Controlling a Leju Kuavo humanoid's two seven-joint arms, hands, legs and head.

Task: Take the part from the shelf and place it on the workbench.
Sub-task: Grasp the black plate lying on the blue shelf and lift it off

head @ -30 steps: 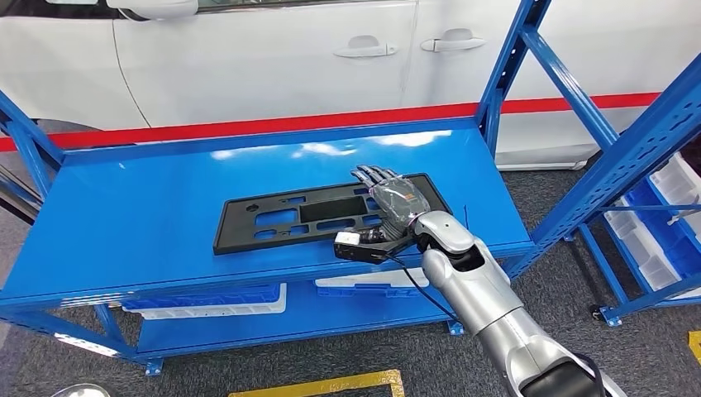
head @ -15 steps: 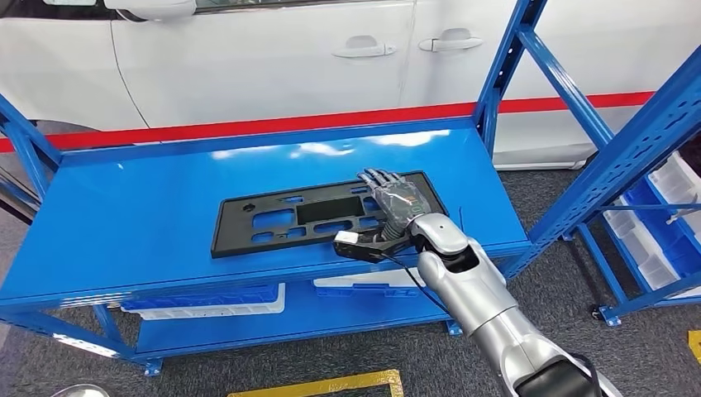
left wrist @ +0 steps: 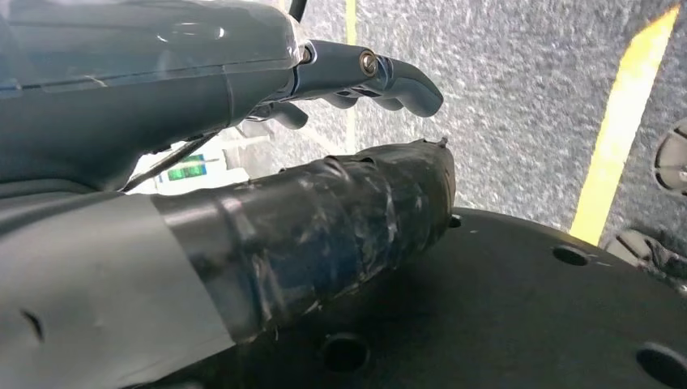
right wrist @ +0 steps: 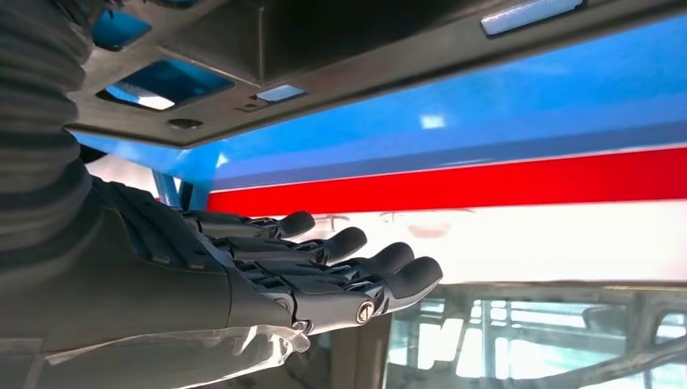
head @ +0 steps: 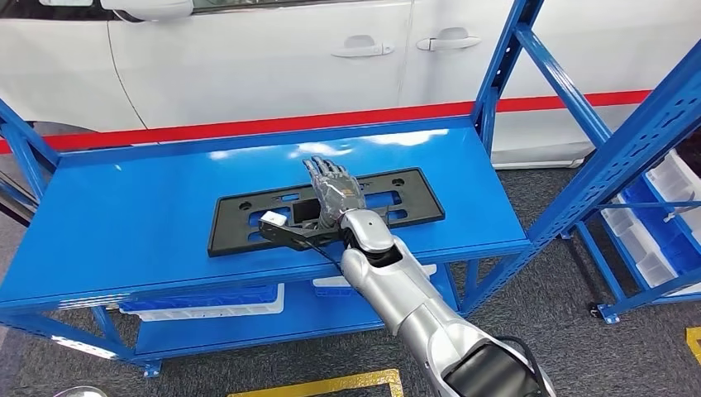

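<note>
Right hand (head: 333, 192) lies flat over the middle of the black part (head: 248, 222), fingers (head: 321, 169) stretched out straight toward the far side and slightly apart, gripping nothing that can be seen; whether the palm actually touches the part cannot be told from the head view. That part, a long flat plate with rectangular cut-outs, rests on the top blue shelf (head: 140, 215), running left to right and nearer the shelf's near edge than its far one. A small white block (head: 273, 218) on a dark bracket sticks out to the left from the wrist, over the plate's near edge. Behind the shelf stands a white car (head: 248, 58) with two door handles and a red stripe (head: 207, 128) along its base. Blue uprights (head: 504, 66) frame the right end, and a second blue rack with white bins (head: 674, 190) stands further right. White bins (head: 207, 302) also sit on the lower level below. Yellow floor tape (head: 331, 385) crosses the grey carpet near the robot. From the right wrist view the right hand (right wrist: 267, 271) shows its fingers extended side by side with a clear gap of air between them and the part's (right wrist: 324, 57) dark underside-like face, the red stripe beyond. Left hand (left wrist: 243, 186) hangs over grey carpet, thumb straight and fingers loosely curled, holding nothing.
</note>
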